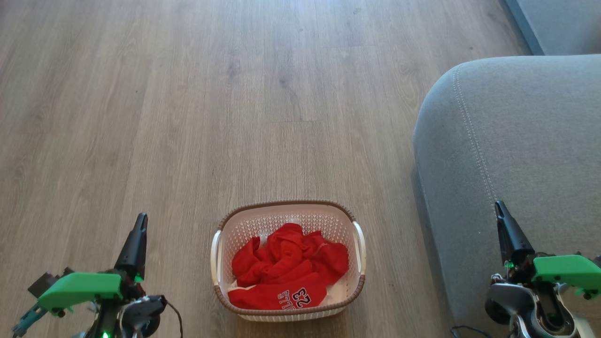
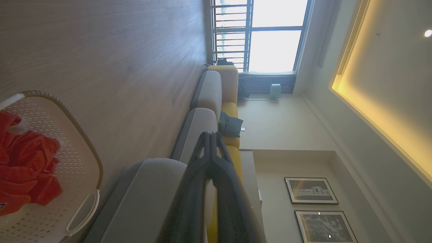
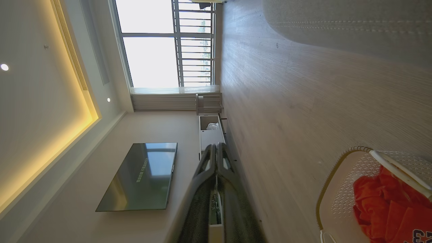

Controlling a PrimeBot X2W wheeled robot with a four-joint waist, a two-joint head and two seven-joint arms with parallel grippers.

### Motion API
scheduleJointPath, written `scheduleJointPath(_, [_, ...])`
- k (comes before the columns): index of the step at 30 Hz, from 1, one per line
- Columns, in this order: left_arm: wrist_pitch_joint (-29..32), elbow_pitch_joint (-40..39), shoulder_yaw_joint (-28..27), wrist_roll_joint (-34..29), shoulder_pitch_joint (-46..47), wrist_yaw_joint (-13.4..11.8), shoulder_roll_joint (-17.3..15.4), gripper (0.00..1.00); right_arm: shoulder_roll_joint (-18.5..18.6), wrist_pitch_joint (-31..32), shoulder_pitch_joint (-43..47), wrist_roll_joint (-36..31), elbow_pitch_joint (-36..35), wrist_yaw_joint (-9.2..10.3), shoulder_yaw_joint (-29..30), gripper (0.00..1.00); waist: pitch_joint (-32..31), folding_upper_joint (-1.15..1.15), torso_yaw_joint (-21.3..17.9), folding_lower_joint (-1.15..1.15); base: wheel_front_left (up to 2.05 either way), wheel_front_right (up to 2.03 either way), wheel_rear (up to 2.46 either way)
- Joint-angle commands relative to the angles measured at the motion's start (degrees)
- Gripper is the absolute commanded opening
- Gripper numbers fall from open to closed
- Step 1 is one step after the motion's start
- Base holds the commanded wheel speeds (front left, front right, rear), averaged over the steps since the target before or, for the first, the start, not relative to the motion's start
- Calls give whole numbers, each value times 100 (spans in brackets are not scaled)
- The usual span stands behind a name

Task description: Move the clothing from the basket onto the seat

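The clothing (image 1: pixel 288 267) lay crumpled inside the basket (image 1: pixel 291 205) on the floor (image 1: pixel 188 117), its "23" lettering upside down by the near rim; the basket's long axis ran side to side. The left hand (image 1: pixel 140 219) and right hand (image 1: pixel 498 206) were both clenched, empty, touching nothing, the right seen against the seat (image 1: pixel 516 141)

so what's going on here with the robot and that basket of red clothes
Nothing is being handled yet. The red clothing, a "23" jersey included, lies bunched in the cream basket on the wood floor. The left gripper and right gripper hang shut and empty either side of it. The grey sofa seat on the robot's right carries no clothing where visible.
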State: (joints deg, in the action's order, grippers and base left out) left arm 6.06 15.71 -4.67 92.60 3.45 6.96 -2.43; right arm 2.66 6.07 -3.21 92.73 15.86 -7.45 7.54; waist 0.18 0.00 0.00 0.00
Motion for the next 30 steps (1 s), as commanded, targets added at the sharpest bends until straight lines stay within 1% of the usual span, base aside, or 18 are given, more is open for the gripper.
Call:
scheduleJointPath(1, [44,-167,-186,-45,274,53,-44,0,21,43,-298,-58,-183,-3,-100,0,0,0,0,0,0,0,0])
scheduleJointPath(30, [44,-167,-185,-44,274,53,-44,0,21,42,-298,-57,-183,-3,-101,0,0,0,0,0,0,0,0])
